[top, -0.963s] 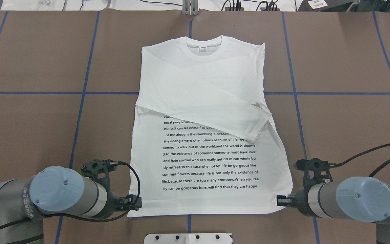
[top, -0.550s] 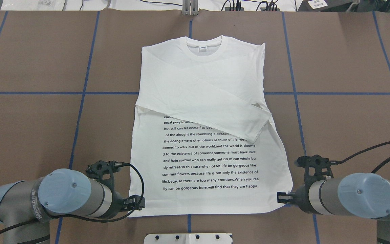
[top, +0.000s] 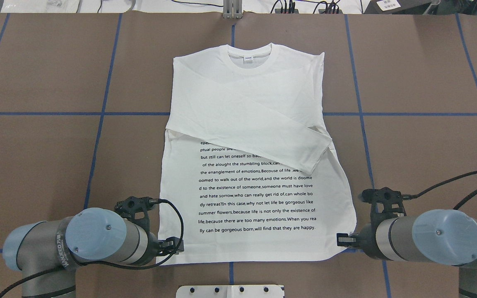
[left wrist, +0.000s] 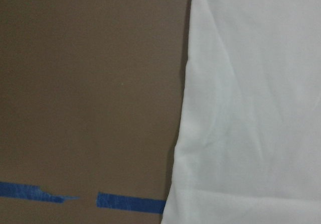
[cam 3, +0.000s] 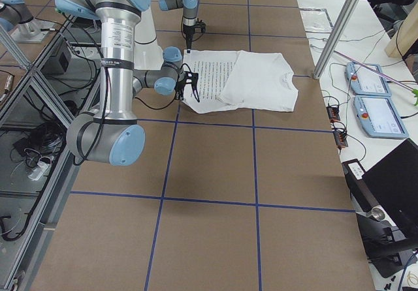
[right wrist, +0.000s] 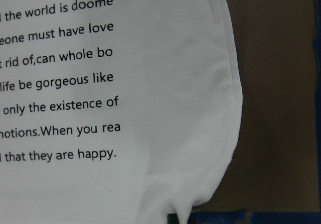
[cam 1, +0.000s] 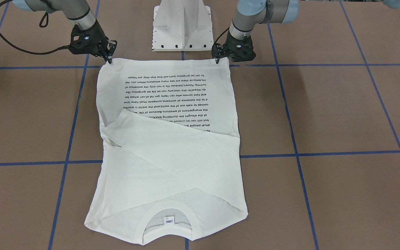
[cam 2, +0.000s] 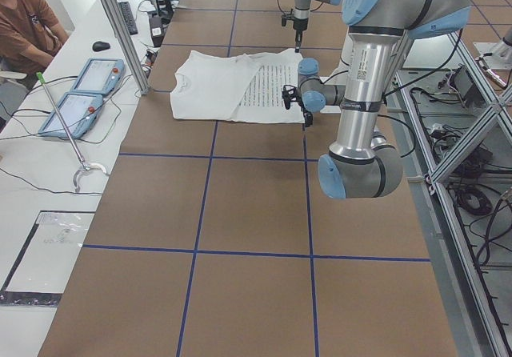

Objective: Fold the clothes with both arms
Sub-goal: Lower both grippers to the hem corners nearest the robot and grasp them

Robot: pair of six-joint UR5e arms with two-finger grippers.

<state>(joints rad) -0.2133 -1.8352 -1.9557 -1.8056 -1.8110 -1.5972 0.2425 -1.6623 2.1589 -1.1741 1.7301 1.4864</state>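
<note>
Pinching the shirt [top: 255,103] hem, right tool [top: 342,240] closed; left tool [top: 176,247], cannot tell; print [top: 257,194] ends "are happy."

Support: table [top: 35,74], brown top, seen in every exterior view.
Markings: blue tape lines [top: 102,114] dividing the top into a grid of rectangles.
Item 1: shirt [top: 255,103], white, long-sleeved, lying flat at mid-table, printed side up.
Orientation: collar [top: 250,69] toward the far edge, hem toward the robot, the hem lying over a tape line.
Sleeves: both sleeves [top: 271,132] folded across the chest and crossing; the upper one covers the top lines of the printed text [top: 257,194].
Detail: neck label [top: 247,58] inside the collar.
Item 2: white pedestal base [cam 1: 182,24], on the robot's side, just beyond the hem, not touching it.
</note>
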